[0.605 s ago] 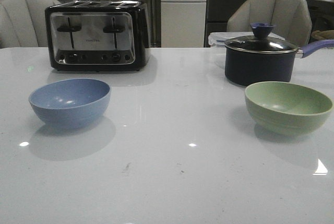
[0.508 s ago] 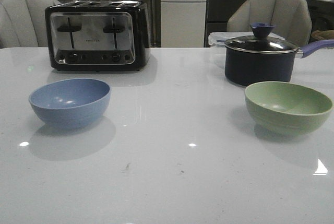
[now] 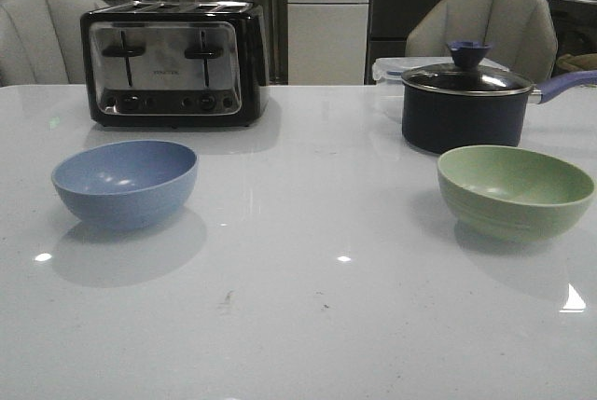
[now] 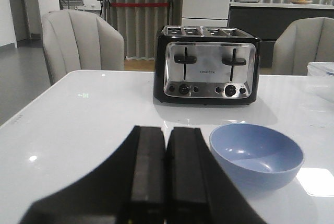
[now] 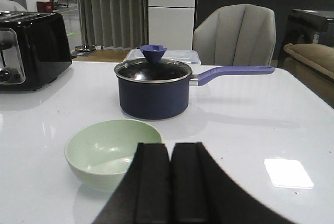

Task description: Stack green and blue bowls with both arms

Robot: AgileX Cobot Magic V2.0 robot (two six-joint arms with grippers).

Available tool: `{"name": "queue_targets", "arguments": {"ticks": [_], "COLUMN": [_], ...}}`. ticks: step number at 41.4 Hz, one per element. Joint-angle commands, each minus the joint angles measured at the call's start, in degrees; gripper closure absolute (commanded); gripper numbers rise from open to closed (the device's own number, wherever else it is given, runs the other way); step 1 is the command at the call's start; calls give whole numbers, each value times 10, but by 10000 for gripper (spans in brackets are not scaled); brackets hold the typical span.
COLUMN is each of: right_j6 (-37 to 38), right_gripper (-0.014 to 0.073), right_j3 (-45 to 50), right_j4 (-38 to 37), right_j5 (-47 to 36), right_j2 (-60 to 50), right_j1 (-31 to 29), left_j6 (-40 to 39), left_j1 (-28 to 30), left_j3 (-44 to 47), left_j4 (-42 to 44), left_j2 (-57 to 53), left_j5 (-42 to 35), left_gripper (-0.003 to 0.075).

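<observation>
- Jaws of both arms sit nearest the wrist cameras: the left gripper point(image 4: 166, 177) has its two dark fingers pressed together with only a thin seam between them and nothing held, and the right gripper point(image 5: 169, 182) looks the same, closed on nothing.
- Neither arm shows in the front view.
- Blue bowl point(image 3: 125, 183) stands upright on the white table point(image 3: 308, 325), on the left side and apart from everything else; in the left wrist view the bowl point(image 4: 256, 155) lies just beyond the closed fingers and off to one side of them, not touching.
- Green bowl point(image 3: 515, 190) stands upright on the right side of the table, well apart from the blue one; in the right wrist view it point(image 5: 112, 151) lies close ahead of the fingers, partly hidden behind them.
- Behind the green bowl is a dark saucepan point(image 3: 464, 107) with a glass lid, a blue knob and a blue handle.
- Behind the blue bowl, farther back, is a black and silver toaster point(image 3: 173, 64).
- Beyond the table edge are grey chairs point(image 3: 485, 32).
</observation>
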Motion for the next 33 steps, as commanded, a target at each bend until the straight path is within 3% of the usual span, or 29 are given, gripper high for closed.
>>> {"name": "queue_targets", "arguments": {"ticks": [1, 15, 24, 33], "right_j6": [-4, -4, -4, -4], "right_gripper": [565, 565, 565, 565], "right_j3": [-2, -20, -134, -281], "right_j4": [-8, -8, -8, -8], "right_j5": [-54, -62, 13, 123], "right_j2": [-10, -10, -10, 31], "right_j1": [-4, -3, -3, -3], "left_j6": [-2, -2, -2, -2], "left_j1": [0, 0, 0, 0], "left_j3": [2, -15, -113, -253], "left_j4": [-3, -2, -2, -2], "left_j2": [-12, -12, -9, 15], "left_j5": [-49, -67, -56, 21], "left_gripper": [627, 627, 627, 627]}}
